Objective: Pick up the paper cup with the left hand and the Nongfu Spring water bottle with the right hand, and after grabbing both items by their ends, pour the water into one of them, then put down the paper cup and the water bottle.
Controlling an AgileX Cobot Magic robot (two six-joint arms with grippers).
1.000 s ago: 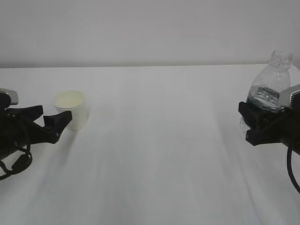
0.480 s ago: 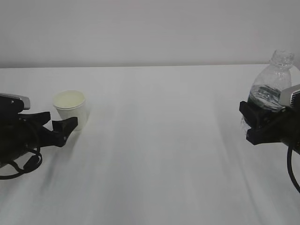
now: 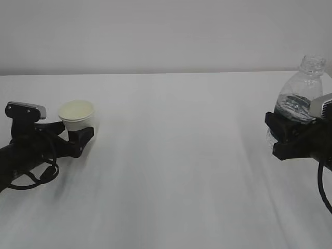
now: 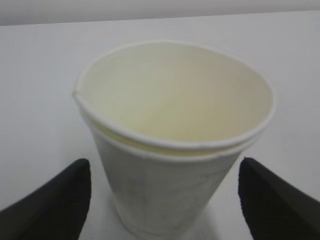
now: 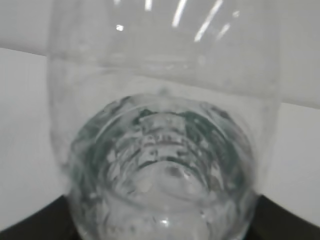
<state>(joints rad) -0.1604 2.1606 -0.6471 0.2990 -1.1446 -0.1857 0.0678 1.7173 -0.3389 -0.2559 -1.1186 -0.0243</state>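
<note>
I have the left gripper (image 3: 79, 139) wide open around the paper cup (image 3: 77, 118), which stands upright on the white surface (image 3: 176, 155) at the far left. In the left wrist view the two black fingers (image 4: 55, 200) sit low on both sides of the cup (image 4: 172, 145), apart from its wall, so nothing is held there.

The cup is thin white paper with a rolled rim and a cream inside, narrower at the bottom. I judge it very light and soft: a hard squeeze will crush it, and a touch on one side only can push it over. I would close gently on the lower part, where the base makes the wall stiffer.

The right gripper (image 3: 282, 137) is closed on the lower body of the Nongfu Spring water bottle (image 3: 301, 98), at the far right of the surface. The bottle (image 5: 165, 165) is clear, crinkled plastic with no cap, and the water (image 5: 160, 185) fills only the low part. I think this plastic bends easily and is a little slippery, so a firm grip near the bottom is good, but too much pressure may push water out of the open neck.
</note>
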